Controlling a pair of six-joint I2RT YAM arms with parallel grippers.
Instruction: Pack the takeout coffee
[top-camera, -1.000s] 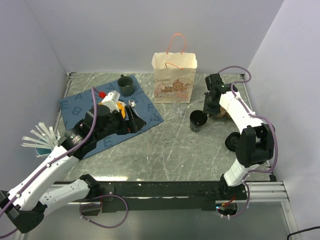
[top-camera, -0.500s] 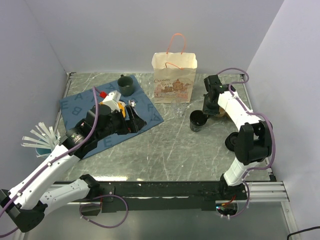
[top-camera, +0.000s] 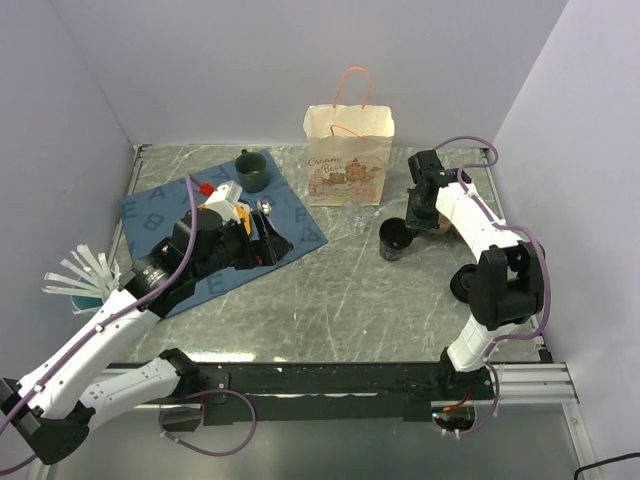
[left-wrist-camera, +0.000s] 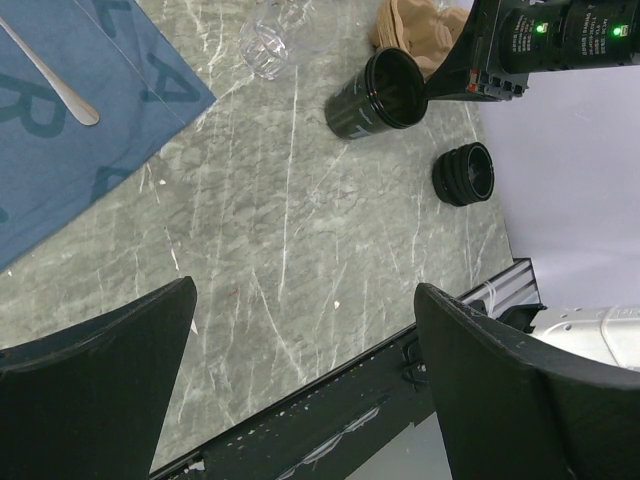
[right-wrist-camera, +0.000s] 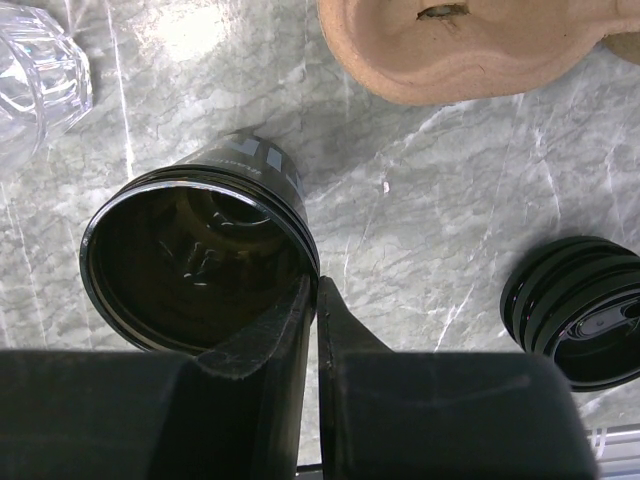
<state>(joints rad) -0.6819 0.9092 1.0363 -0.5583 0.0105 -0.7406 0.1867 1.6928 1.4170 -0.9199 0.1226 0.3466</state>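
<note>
The coffee cup (top-camera: 393, 240) (left-wrist-camera: 380, 93) (right-wrist-camera: 195, 260), dark and with its mouth open, stands on the grey marbled table (top-camera: 330, 300) toward the far right, in front of and to the right of the paper bag (top-camera: 348, 160). My right gripper (top-camera: 408, 222) (right-wrist-camera: 315, 290) has it by the rim: in the wrist view one finger reaches inside the cup and the other sits outside, the two drawn almost together with only the cup's wall pinched between them. The cup's black lid (top-camera: 463, 285) (left-wrist-camera: 463, 174) (right-wrist-camera: 580, 310) lies apart from it on the table, nearer to me and farther right, beside my right arm. The brown pulp tray (left-wrist-camera: 415, 22) (right-wrist-camera: 460, 45) sits just beyond the cup, close to it but not touching, largely hidden under my gripper in the overhead view. A small clear glass (top-camera: 358, 222) (left-wrist-camera: 262, 45) (right-wrist-camera: 35, 80) stands just left of the cup, between it and the bag. Well away on the left, my left gripper (top-camera: 270, 240) (left-wrist-camera: 305, 290) hangs over the near right corner of a blue mat (top-camera: 150, 215) (left-wrist-camera: 60, 150), its fingers spread wide with nothing between them. A spoon (left-wrist-camera: 50, 75) lies on the mat, and a dark green mug (top-camera: 252, 171) stands at the mat's far edge.
</note>
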